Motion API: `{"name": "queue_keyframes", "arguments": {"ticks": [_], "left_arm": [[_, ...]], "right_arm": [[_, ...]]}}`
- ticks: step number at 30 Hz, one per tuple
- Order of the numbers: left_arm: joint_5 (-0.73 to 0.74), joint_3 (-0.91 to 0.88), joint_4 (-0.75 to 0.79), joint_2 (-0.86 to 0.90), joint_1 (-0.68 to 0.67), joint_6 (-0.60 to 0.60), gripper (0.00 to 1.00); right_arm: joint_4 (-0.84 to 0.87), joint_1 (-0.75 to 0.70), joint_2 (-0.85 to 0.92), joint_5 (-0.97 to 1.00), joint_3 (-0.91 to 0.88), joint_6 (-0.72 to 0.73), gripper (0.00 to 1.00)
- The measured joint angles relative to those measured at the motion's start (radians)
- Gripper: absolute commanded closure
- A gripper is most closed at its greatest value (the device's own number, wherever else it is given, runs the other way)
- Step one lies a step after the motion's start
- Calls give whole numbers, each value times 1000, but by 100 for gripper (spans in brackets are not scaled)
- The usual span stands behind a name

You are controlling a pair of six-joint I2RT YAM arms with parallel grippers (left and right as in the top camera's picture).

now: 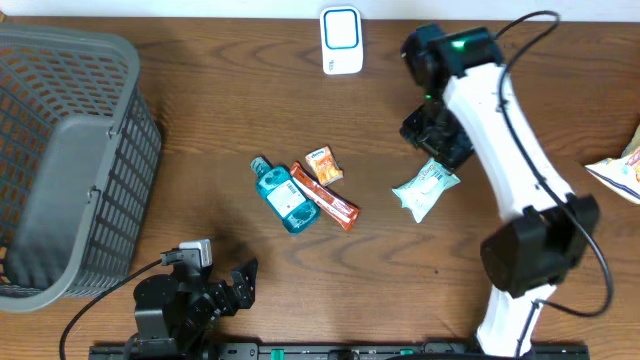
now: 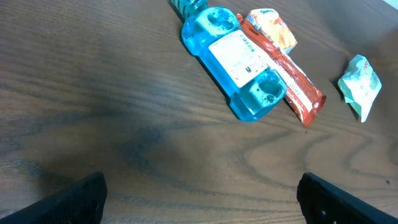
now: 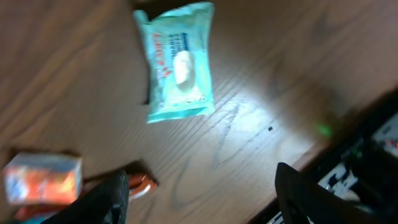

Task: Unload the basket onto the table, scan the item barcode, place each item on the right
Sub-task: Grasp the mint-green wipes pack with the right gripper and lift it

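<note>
A teal wipes packet (image 1: pixel 425 188) (image 3: pixel 179 62) lies flat on the wooden table. My right gripper (image 1: pixel 437 135) (image 3: pixel 202 186) hovers just beyond it, open, with only bare wood between its fingers. Left of the packet lie a blue mouthwash bottle (image 1: pixel 283 196) (image 2: pixel 239 59), a red-orange snack bar (image 1: pixel 325 198) (image 2: pixel 289 81) and a small orange packet (image 1: pixel 323 165) (image 3: pixel 42 178). A white and blue scanner (image 1: pixel 341 40) stands at the table's far edge. My left gripper (image 1: pixel 238 283) (image 2: pixel 199 199) rests open near the front edge, well short of the bottle.
A grey plastic basket (image 1: pixel 60 160) fills the left side of the table. A white snack bag (image 1: pixel 620 170) pokes in at the right edge. The right arm's white links (image 1: pixel 510 160) stretch over the right half of the table.
</note>
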Motion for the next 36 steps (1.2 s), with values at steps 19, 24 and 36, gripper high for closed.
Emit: {"name": "queue_keyframes", "arguments": {"ticks": [19, 24, 36], "left_arm": [[0, 0, 0, 0, 0, 0, 2], [0, 0, 0, 0, 0, 0, 2], [0, 0, 0, 0, 0, 0, 2]], "right_arm": [[137, 3, 349, 28, -7, 65, 33], [140, 3, 376, 51, -8, 58, 31], [123, 3, 456, 99, 8, 13, 97]]}}
